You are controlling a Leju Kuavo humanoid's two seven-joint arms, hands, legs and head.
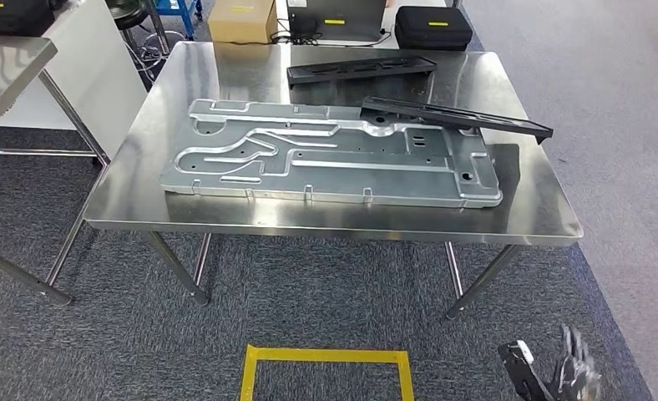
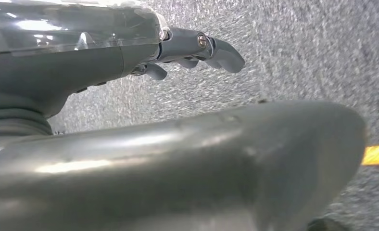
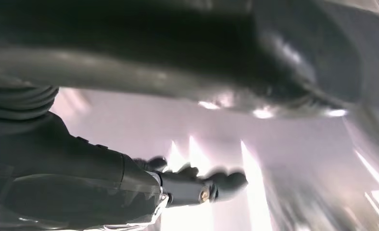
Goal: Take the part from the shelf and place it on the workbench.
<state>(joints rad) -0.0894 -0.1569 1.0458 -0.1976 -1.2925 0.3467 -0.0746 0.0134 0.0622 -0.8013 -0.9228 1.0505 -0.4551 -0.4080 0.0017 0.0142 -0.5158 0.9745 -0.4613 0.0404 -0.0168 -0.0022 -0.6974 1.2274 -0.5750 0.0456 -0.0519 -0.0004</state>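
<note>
While only L arm hangs low, I see R hand (image 1: 574, 372) at bottom edge of head view, fingers spread, holding nothing. L hand (image 2: 130, 53) over grey carpet (image 2: 298, 48), fingers loosely apart, empty. Black part (image 1: 455, 117) rests tilted on metal panel (image 1: 326, 154) on workbench (image 1: 526, 209); second black part (image 1: 361, 68) behind (R wrist view blurred).
</note>
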